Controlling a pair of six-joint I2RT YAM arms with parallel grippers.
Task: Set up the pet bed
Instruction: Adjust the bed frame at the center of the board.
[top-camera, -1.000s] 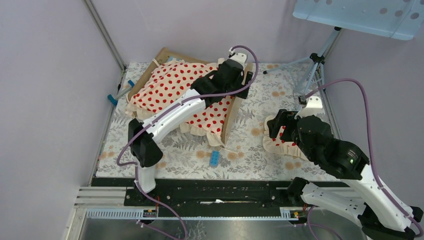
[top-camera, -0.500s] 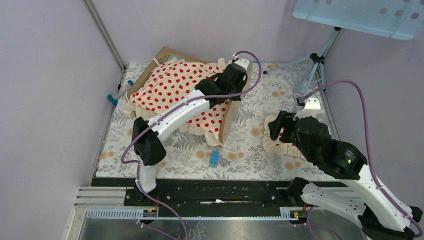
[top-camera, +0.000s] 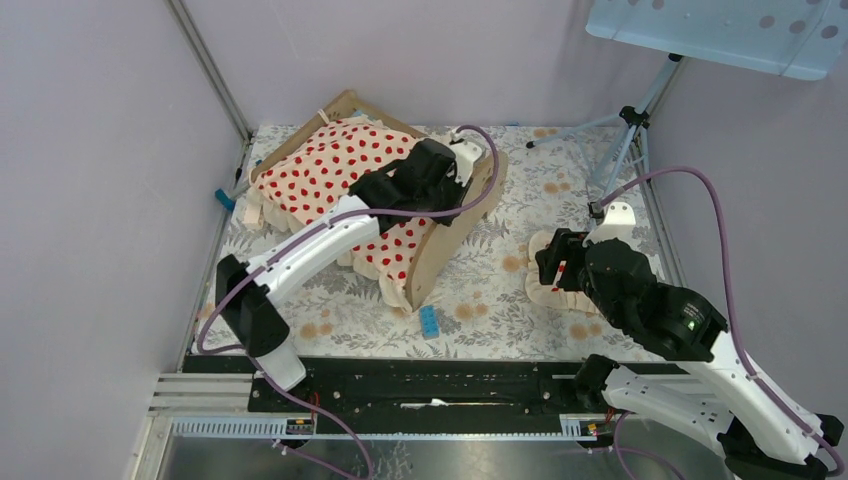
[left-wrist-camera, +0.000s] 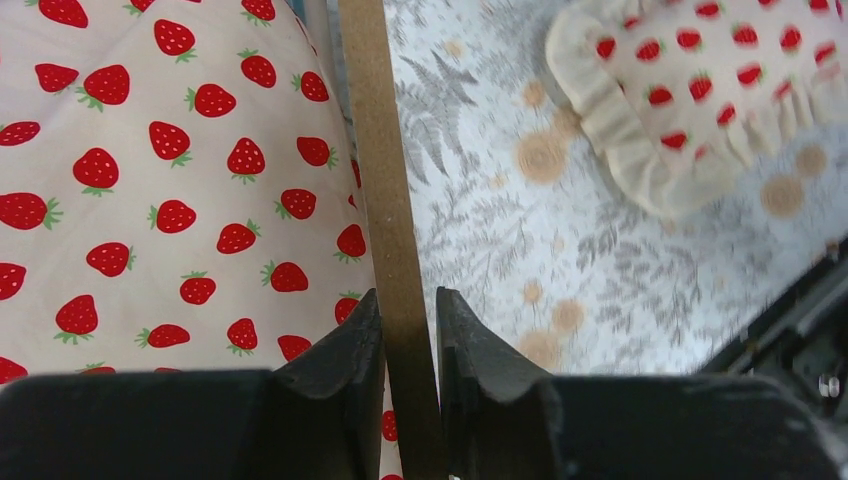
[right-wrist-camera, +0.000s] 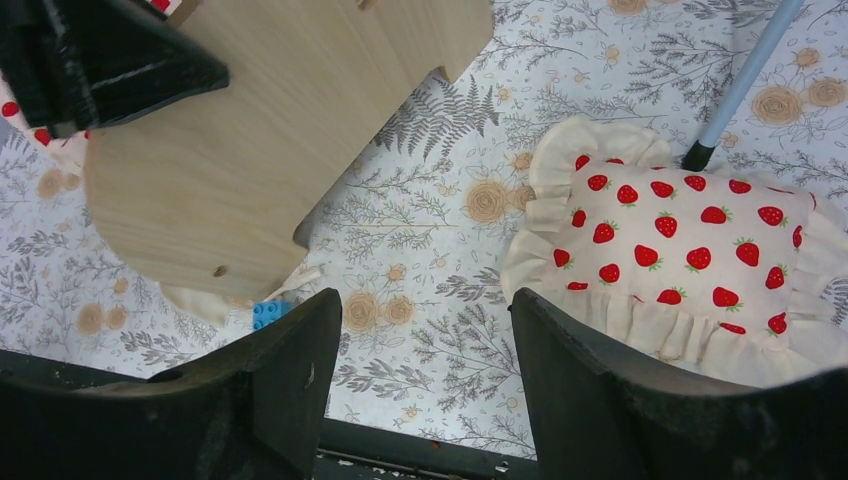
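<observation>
The pet bed, a light-wood frame, lies at an angle at the back left, with the strawberry blanket spread over it. My left gripper is shut on the top edge of the near end board; both fingers press the thin wood, the blanket to their left. My right gripper hangs open over bare tablecloth, between the end board and the ruffled pillow. It holds nothing.
The pillow lies at the right, partly under my right arm. A small blue brick sits near the front edge below the bed. A tripod stands at the back right, its foot touching the pillow. Walls close in on the left and back.
My left gripper has shut on the end board and drawn the bed's near corner left and nearer; the board now tilts with its face showing. The right gripper has narrowed slightly and barely moved.
</observation>
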